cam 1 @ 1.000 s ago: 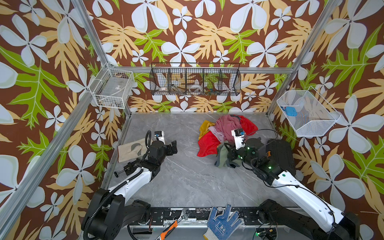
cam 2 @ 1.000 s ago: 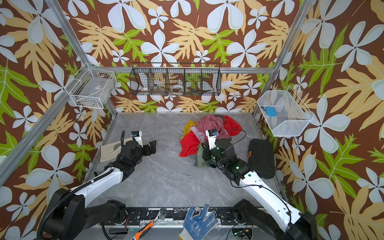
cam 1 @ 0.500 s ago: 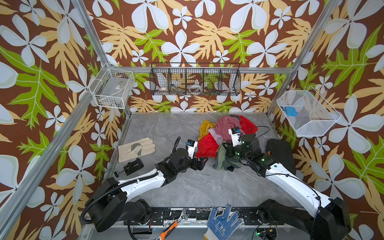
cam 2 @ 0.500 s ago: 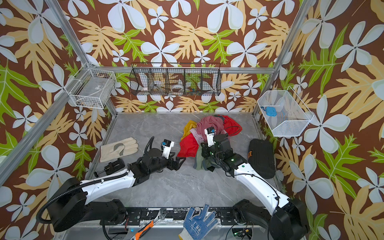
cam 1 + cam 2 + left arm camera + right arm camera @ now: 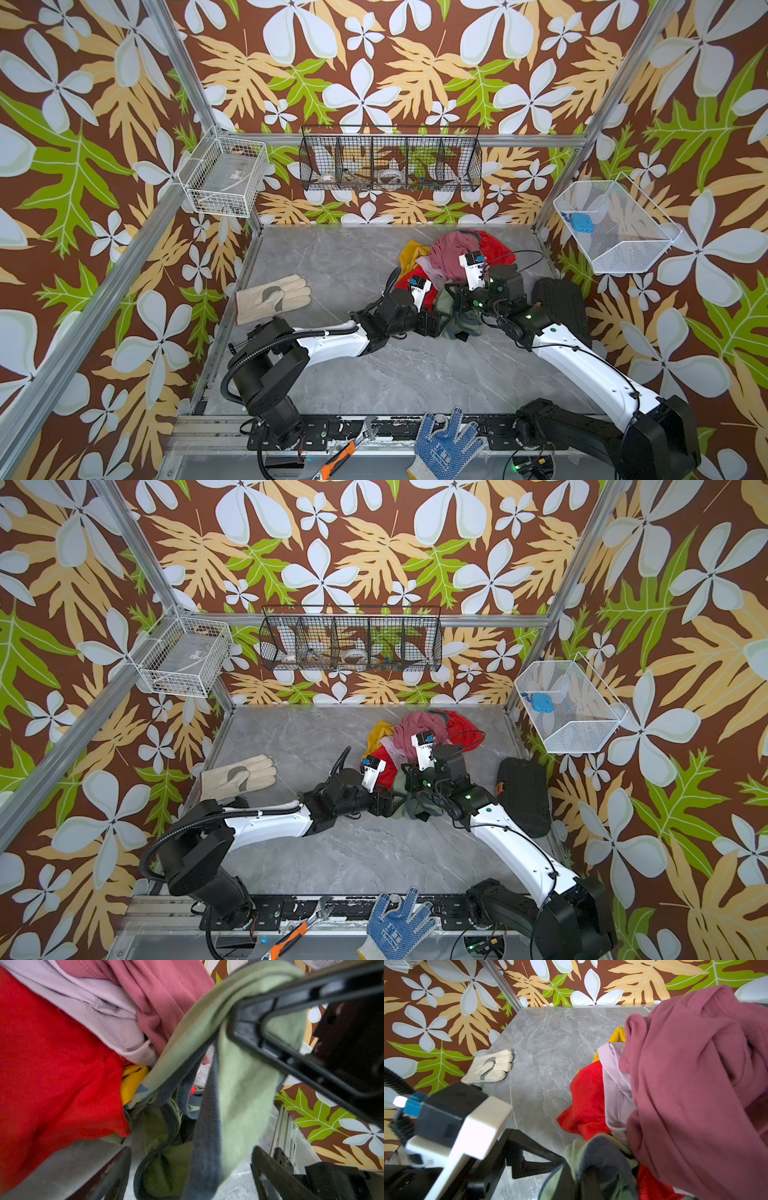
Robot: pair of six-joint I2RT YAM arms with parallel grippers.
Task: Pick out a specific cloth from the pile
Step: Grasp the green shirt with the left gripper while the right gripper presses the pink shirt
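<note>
Starting on the left: your left gripper (image 5: 437, 323) sits low over the table with its jaws spread wide and nothing pinched. Right next to it, on its right, is the cloth (image 5: 462, 326), the olive one with the grey-green trim. In the left wrist view it hangs as a long strip running top to bottom, dropping between the open fingers (image 5: 264, 1169). The right gripper (image 5: 454, 305) is clamped shut on its upper end, at the near edge of the pile (image 5: 455, 249). Both arms are on it, so my guess is the left closes on that dangling tail.
</note>
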